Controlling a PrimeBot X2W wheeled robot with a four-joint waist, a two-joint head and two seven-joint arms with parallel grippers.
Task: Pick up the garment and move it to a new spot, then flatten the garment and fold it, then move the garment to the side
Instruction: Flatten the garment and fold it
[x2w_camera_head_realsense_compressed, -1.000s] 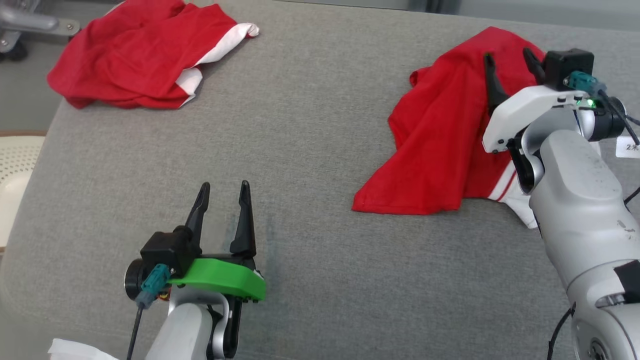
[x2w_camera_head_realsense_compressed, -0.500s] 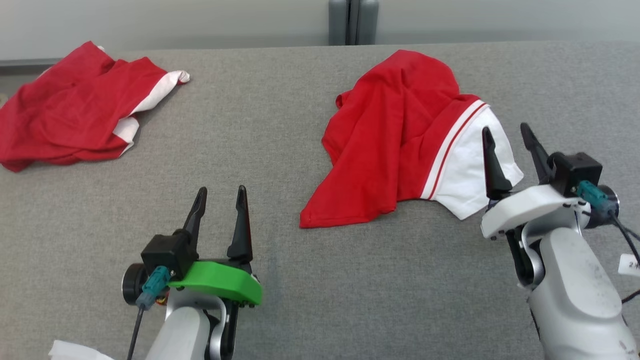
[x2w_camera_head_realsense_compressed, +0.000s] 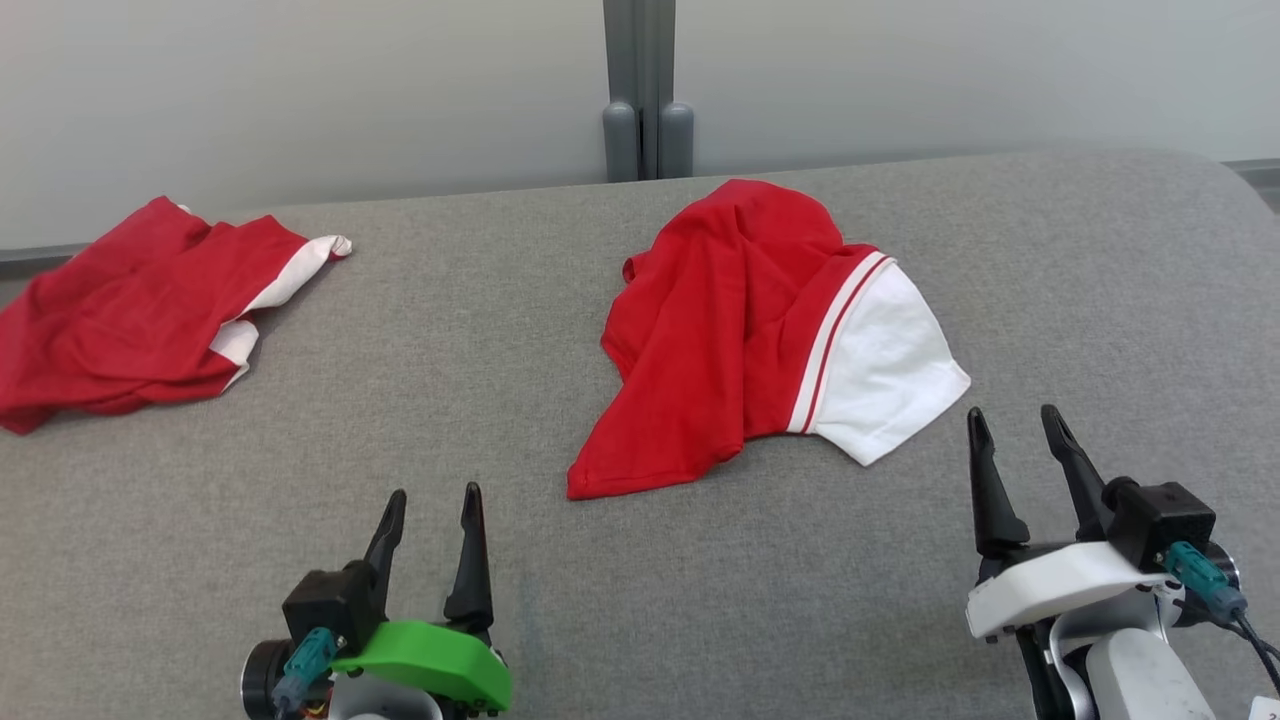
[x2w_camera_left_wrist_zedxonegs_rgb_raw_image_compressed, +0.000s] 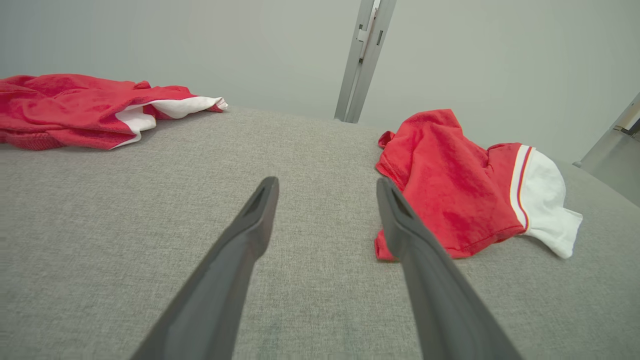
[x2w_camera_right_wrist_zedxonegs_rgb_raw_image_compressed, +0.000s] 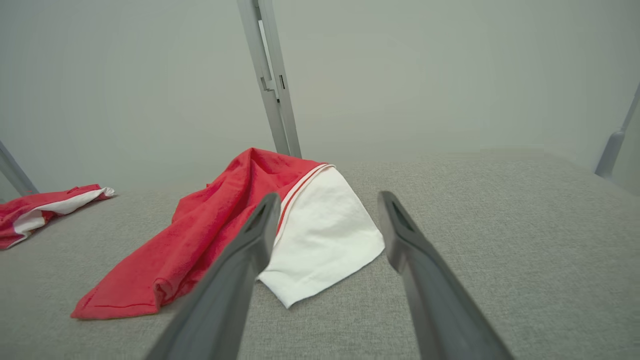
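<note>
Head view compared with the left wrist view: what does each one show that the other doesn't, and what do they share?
Head view over the left wrist view: the right gripper, open and apart from the cloth, and the green wrist cover on the left arm. Left wrist view over the head view: a slanted grey bar at its right edge. Shared: the open left gripper, the crumpled red-and-white garment, a second red garment farther left, the grey padded surface and the upright grey post.
</note>
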